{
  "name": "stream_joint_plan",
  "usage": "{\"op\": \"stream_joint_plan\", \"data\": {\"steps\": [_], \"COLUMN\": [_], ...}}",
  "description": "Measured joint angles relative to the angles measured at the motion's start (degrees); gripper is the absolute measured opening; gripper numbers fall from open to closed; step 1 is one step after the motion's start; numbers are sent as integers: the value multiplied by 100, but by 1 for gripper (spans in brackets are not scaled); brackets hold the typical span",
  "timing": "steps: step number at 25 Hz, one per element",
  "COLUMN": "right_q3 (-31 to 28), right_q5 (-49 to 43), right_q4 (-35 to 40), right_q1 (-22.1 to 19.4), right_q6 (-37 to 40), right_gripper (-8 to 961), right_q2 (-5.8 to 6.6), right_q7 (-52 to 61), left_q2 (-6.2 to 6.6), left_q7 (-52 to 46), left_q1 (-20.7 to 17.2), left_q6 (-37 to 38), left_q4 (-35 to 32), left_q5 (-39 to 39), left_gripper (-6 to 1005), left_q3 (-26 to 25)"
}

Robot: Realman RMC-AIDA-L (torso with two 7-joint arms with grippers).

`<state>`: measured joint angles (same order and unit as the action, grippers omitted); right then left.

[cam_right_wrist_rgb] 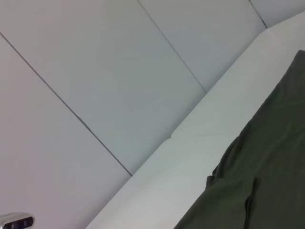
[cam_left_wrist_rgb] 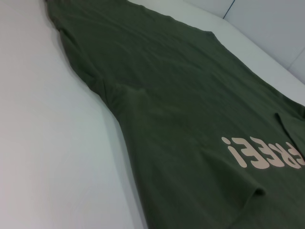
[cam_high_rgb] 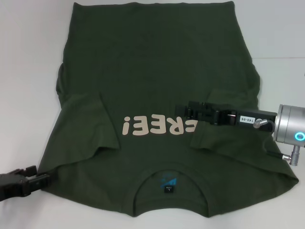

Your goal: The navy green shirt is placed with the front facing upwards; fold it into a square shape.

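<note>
Olive navy green shirt (cam_high_rgb: pixel 157 62) sleeves folded in, right end effector (cam_high_rgb: pixel 183 114) over lettering

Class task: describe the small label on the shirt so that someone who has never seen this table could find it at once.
A dark green shirt lies spread over the white table. Follow it to the edge nearest the robot, below the cream lettering, to the curved neck opening. The label sits just inside it, the only blue-and-black patch on the green cloth.
</note>
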<state>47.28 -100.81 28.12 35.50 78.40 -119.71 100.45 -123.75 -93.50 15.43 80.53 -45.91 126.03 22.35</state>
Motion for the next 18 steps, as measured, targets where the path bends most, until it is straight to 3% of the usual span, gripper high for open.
{"op": "stream_joint_plan", "data": {"steps": [18], "right_q3": [-1], "right_q5": [10], "right_q4": [0], "right_q1": [-37], "right_q6": [35], "right_gripper": [899], "right_q2": [11], "right_q7": [-2], "left_q2": [-9], "left_q7": [-62], "left_q1": [106], "left_q6": [237], "left_q4": [16], "left_q5": [18], "left_gripper": [858], "left_q3": [430]}}
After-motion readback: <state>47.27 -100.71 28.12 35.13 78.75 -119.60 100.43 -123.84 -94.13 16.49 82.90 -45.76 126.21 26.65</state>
